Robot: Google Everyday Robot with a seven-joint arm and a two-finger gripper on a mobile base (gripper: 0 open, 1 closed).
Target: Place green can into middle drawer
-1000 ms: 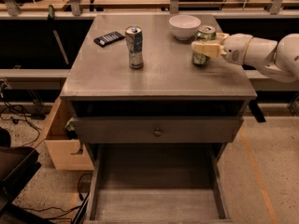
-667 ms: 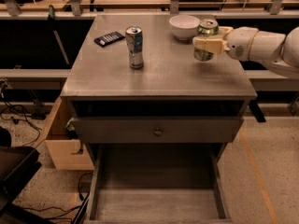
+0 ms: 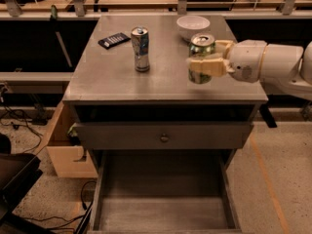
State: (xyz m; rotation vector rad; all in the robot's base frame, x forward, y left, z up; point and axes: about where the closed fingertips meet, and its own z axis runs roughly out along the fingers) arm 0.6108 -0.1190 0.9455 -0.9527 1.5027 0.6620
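The green can [image 3: 202, 44] is held in my gripper [image 3: 205, 62], whose pale fingers [image 3: 206, 67] are shut around its lower body. The can hangs upright above the right front part of the cabinet top [image 3: 112, 82]. My white arm comes in from the right edge. The middle drawer [image 3: 163, 211] is pulled open at the bottom of the view, below and in front of the can. Its grey floor is bare and its low side walls show on both sides.
A taller silver-blue can [image 3: 140, 48] stands mid-left on the top. A white bowl [image 3: 193, 26] sits at the back right and a black flat device [image 3: 114, 40] at the back left. A shut drawer front with a round knob [image 3: 165, 137] sits above the open drawer. A cardboard box [image 3: 63, 152] stands on the left.
My gripper has lifted the green can off the top near the bowl. It has carried the can forward towards the cabinet's front edge.
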